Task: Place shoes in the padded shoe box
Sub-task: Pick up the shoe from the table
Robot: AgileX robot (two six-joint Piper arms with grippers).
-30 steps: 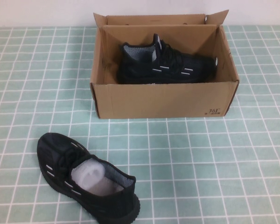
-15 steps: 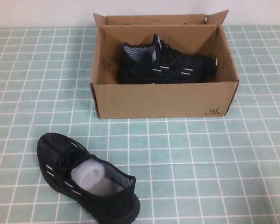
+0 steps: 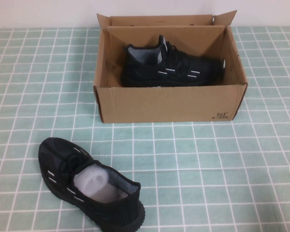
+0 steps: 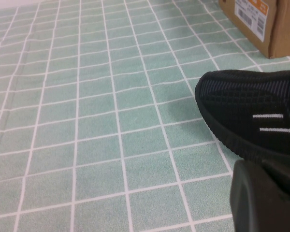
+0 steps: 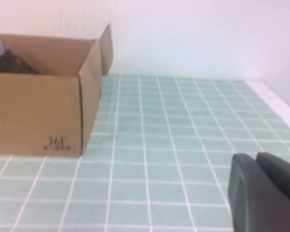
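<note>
Left claw (image 4: pixel 266 198) closed, empty, edge-cropped | right claw (image 5: pixel 266 193) same | boxed shoe (image 3: pixel 171 67) half-hidden by box (image 3: pixel 169 104)

1. The left claw (image 4: pixel 266 198) is closed, empty, hanging low above the tabletop (image 4: pixel 87 121).
2. The right claw (image 5: pixel 263 193) is closed too, empty, low on its own side.

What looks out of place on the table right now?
One shoe lies loose on the table, near the left gripper, while its mate sits in the box. The right gripper is shut like the left.
</note>
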